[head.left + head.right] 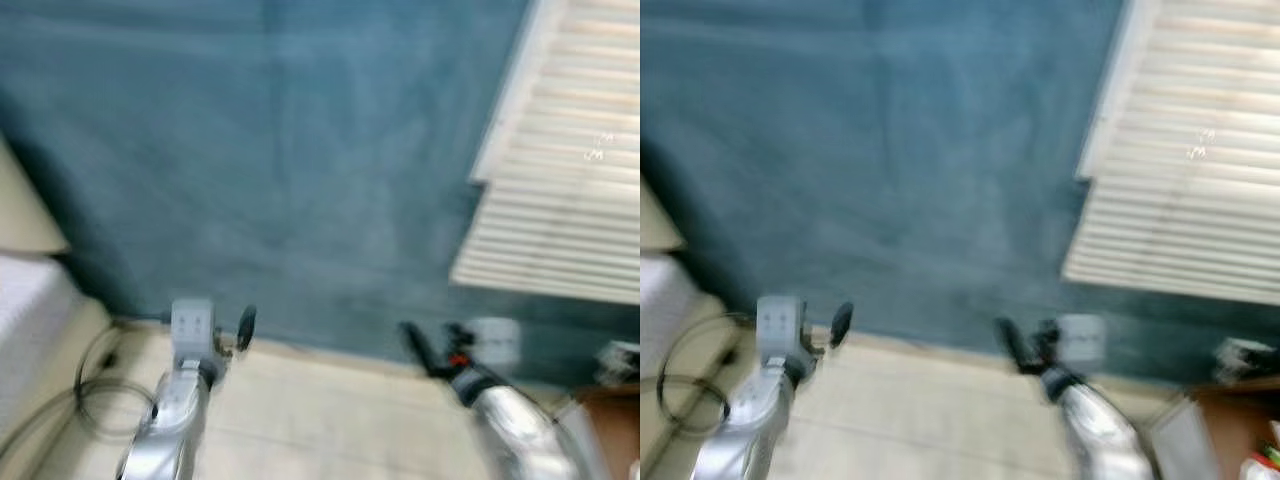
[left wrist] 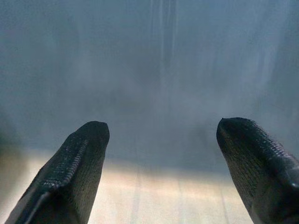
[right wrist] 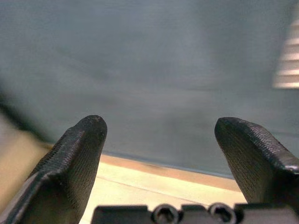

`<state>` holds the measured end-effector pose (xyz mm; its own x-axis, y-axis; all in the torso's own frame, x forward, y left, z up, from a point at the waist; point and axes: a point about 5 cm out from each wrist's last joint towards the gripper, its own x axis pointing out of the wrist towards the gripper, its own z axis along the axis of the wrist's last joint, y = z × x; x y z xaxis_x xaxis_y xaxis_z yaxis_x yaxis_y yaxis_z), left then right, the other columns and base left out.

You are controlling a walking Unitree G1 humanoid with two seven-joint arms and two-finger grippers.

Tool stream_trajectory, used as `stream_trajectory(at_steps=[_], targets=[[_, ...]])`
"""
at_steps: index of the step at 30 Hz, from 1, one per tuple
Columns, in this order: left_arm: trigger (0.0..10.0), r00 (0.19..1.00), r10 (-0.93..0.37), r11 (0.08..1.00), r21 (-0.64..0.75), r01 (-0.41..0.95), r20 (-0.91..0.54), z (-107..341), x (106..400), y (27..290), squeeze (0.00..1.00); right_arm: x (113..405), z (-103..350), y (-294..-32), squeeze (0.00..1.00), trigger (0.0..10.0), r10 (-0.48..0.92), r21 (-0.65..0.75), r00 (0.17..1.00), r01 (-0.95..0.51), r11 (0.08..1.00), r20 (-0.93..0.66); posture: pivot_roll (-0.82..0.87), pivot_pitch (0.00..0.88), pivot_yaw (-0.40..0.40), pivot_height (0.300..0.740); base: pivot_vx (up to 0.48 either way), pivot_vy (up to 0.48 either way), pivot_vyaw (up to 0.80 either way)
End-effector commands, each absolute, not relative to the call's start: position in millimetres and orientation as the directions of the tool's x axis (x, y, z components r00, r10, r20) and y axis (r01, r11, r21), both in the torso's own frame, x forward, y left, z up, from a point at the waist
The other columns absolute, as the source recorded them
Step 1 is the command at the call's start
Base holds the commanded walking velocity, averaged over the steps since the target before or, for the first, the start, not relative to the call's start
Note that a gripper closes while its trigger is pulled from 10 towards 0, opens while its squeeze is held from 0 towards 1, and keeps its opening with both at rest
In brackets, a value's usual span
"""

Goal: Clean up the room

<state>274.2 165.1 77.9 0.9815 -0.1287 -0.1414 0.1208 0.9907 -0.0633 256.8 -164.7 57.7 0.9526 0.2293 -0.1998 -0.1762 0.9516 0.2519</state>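
The pictures are blurred. My left gripper [image 1: 222,330] is held out low on the left, above a pale floor [image 1: 330,420] and facing a blue wall [image 1: 300,150]. In the left wrist view its two black fingers [image 2: 74,168] stand wide apart with nothing between them. My right gripper [image 1: 430,350] is held out on the right, also facing the wall. Its fingers [image 3: 70,163] are spread in the right wrist view and hold nothing. I cannot make out any loose item for tidying.
White slatted blinds [image 1: 570,170] hang on the wall at the upper right. Looped dark cables [image 1: 95,395] hang from my left arm beside a white padded edge [image 1: 25,320]. A brown surface [image 1: 610,420] with small items sits at the lower right.
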Motion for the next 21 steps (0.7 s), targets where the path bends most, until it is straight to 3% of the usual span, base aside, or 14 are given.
stream_trajectory(at_steps=[1, 4, 10, 12, 13, 14, 15, 19, 20, 21], targets=[[10.0, 0.963, -0.119, 0.992, -0.076, 0.103, -0.244, 53, 259, 168, 0.00, 252, 52, -169, 0.00, 10.0, 0.216, 0.255, 0.950, -0.157, 0.954, -0.223, -0.04, 0.000, 0.046, 0.740, 0.000, -0.480, 0.59], [10.0, 0.960, -0.121, 0.991, -0.092, 0.101, -0.251, 50, 261, 167, 0.00, 254, 50, -170, 0.00, 10.0, 0.228, 0.254, 0.944, -0.166, 0.953, -0.239, -0.04, 0.000, 0.035, 0.740, 0.000, -0.480, 0.58], [10.0, 0.963, -0.051, 0.999, -0.003, 0.052, -0.266, 45, 244, 180, 0.00, 246, 43, -185, 0.00, 10.0, 0.210, 0.215, 0.942, -0.155, 0.964, -0.260, -0.02, 0.000, 0.022, 0.740, 0.000, 0.000, 0.58], [10.0, 0.968, -0.010, 1.000, 0.008, 0.013, -0.249, 49, 258, 178, 0.00, 249, 40, -185, 0.00, 10.0, 0.214, 0.216, 0.939, -0.158, 0.964, -0.269, -0.02, 0.000, 0.019, 0.740, 0.000, 0.000, 0.58], [10.0, 0.968, 0.002, 1.000, -0.007, -0.003, -0.252, 48, 257, 178, 0.64, 251, 40, -185, 0.00, 10.0, 0.217, 0.216, 0.939, -0.161, 0.963, -0.266, -0.02, 0.000, 0.019, 0.740, 0.000, 0.000, 0.58], [10.0, 0.966, 0.003, 1.000, 0.006, -0.002, -0.258, 47, 254, 179, 1.00, 251, 41, -186, 0.01, 10.0, 0.209, 0.207, 0.944, -0.158, 0.966, -0.257, -0.02, 0.000, 0.014, 0.740, 0.000, 0.000, 0.58], [10.0, 0.967, 0.012, 1.000, 0.005, -0.010, -0.255, 46, 252, 178, 1.00, 251, 43, -187, 1.00, 10.0, 0.197, 0.204, 0.951, -0.150, 0.968, -0.238, -0.02, 0.000, 0.014, 0.740, 0.000, 0.000, 0.58], [10.0, 0.970, 0.024, 1.000, 0.017, -0.021, -0.243, 49, 256, 175, 1.00, 257, 46, -185, 1.00, 10.0, 0.197, 0.196, 0.957, -0.156, 0.968, -0.211, -0.01, 0.000, 0.007, 0.740, 0.000, 0.000, 0.56], [10.0, 0.971, 0.029, 0.999, 0.026, -0.024, -0.235, 51, 258, 175, 0.00, 259, 47, -184, 1.00, 10.0, 0.206, 0.194, 0.956, -0.166, 0.967, -0.207, -0.01, 0.000, 0.005, 0.740, 0.000, 0.000, 0.56], [10.0, 0.978, 0.033, 0.999, 0.031, -0.027, -0.206, 56, 262, 177, 0.00, 263, 48, -181, 1.00, 10.0, 0.230, 0.195, 0.953, -0.192, 0.962, -0.197, -0.01, 0.000, 0.004, 0.740, 0.000, 0.000, 0.56]])
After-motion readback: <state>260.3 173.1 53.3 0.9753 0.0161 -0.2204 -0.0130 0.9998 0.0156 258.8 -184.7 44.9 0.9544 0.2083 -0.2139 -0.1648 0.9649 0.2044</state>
